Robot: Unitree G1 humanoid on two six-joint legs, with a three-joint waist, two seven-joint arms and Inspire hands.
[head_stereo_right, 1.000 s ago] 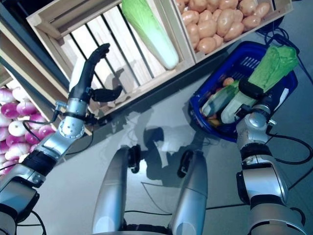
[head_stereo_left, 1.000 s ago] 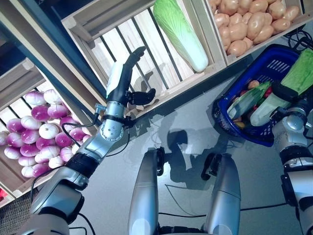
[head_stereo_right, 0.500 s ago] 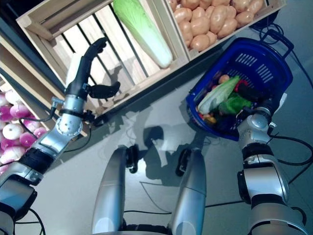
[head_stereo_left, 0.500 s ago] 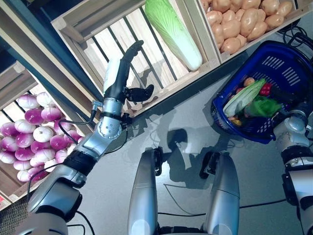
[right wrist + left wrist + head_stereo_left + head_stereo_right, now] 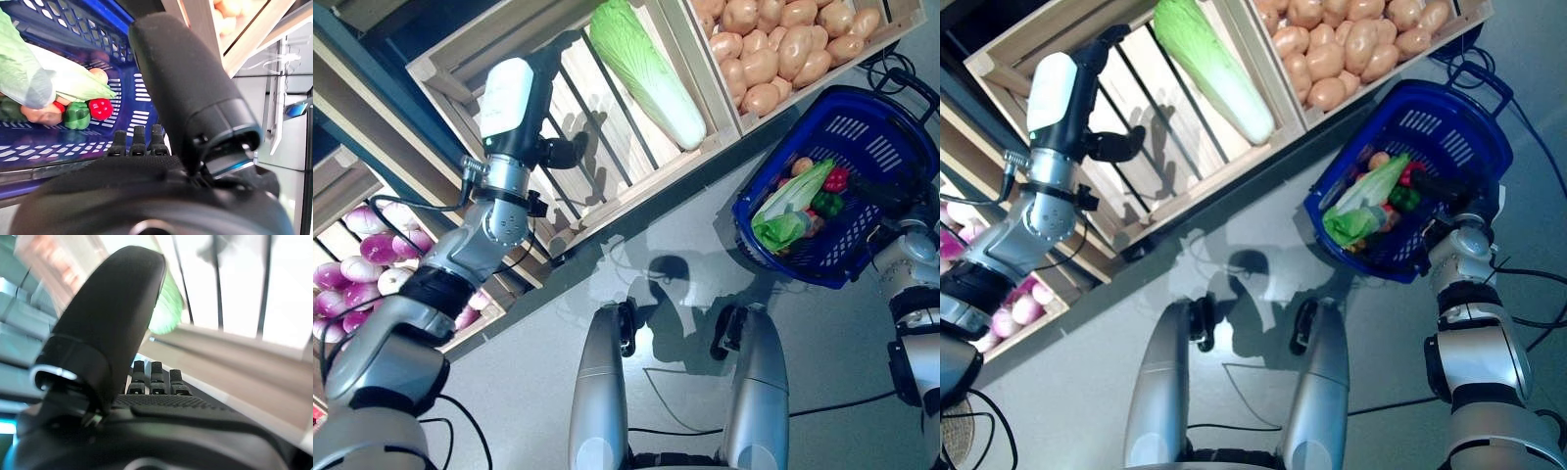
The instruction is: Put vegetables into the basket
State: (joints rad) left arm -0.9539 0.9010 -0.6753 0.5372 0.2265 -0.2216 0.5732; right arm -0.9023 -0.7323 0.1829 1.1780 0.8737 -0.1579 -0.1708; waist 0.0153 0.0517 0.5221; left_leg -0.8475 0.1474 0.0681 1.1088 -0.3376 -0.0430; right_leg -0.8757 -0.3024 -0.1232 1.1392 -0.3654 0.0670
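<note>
1. The purple onions [image 5: 357,284] lie in the crate furthest to the robot's left of the slatted crate [image 5: 607,108] and have no part in this step.
2. The left hand [image 5: 514,108] hangs over the slatted crate's left half, fingers straight and thumb out, holding nothing. It should travel across the slats toward the cabbage and come down over its thick middle.
3. The napa cabbage [image 5: 646,69] lies aslant at the slatted crate's right end, untouched. As I judge it, a broad wrap will serve better than a fingertip pinch.
4. The potatoes [image 5: 773,49] fill the crate just right of the slatted crate.
5. The blue basket [image 5: 891,137], below the potatoes, already holds a leafy cabbage [image 5: 788,201], a red pepper [image 5: 836,179] and a green pepper [image 5: 827,204].
6. The right hand [image 5: 161,161] is at the basket's rim; it is open and not gripping.
</note>
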